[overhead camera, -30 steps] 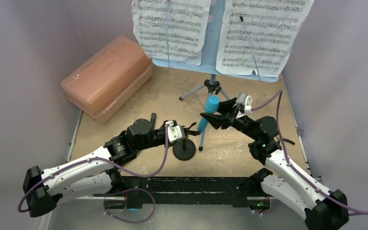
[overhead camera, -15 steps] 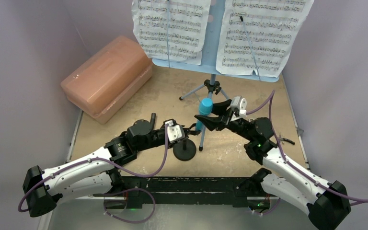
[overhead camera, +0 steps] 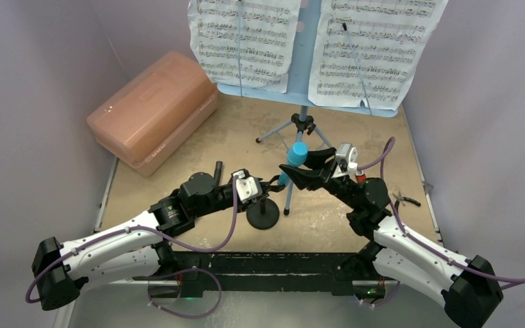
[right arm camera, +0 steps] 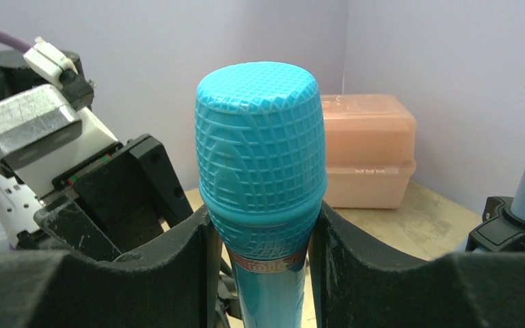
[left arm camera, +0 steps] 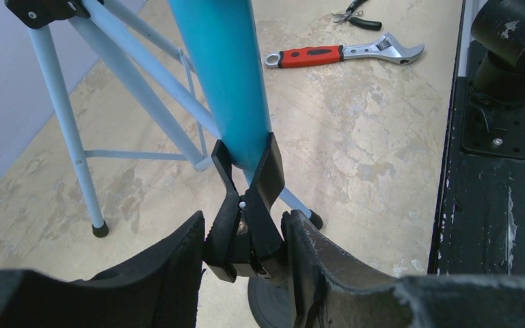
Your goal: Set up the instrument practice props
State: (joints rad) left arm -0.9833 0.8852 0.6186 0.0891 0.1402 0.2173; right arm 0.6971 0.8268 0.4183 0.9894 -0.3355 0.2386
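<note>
— Lilac walls (overhead camera: pixel 41 68) box in a worn tan table (overhead camera: pixel 198 150) on three sides. What stands at the far end?

— Light-blue music stand (overhead camera: pixel 307 61) on a thin tripod (overhead camera: pixel 302 126), two sheet-music pages (overhead camera: pixel 243 37) side by side across its desk. Salmon case (overhead camera: pixel 154 109) lies far left, close against the wall.

— And the board itself?

— Scuffed, with pale patches all over. Red-handled wrench (left arm camera: pixel 335 53) and pliers (left arm camera: pixel 355 17) lie on its right side, near the edge.

— Where is the mic?

— Centre of the table, just to the near side of the tripod. Turquoise mic (overhead camera: pixel 296 156) stands nearly upright, its lower end between the prongs of the clip (left arm camera: pixel 246 205) on the black mic stand (overhead camera: pixel 262 214), whose round base sits on the board.

— The arms?

— Left gripper (left arm camera: pixel 243 232) reaches in from the left, fingers pressed on either side of the clip. Right gripper (right arm camera: pixel 260 232) comes from the right, clamped on the mic just below its gridded head.
</note>
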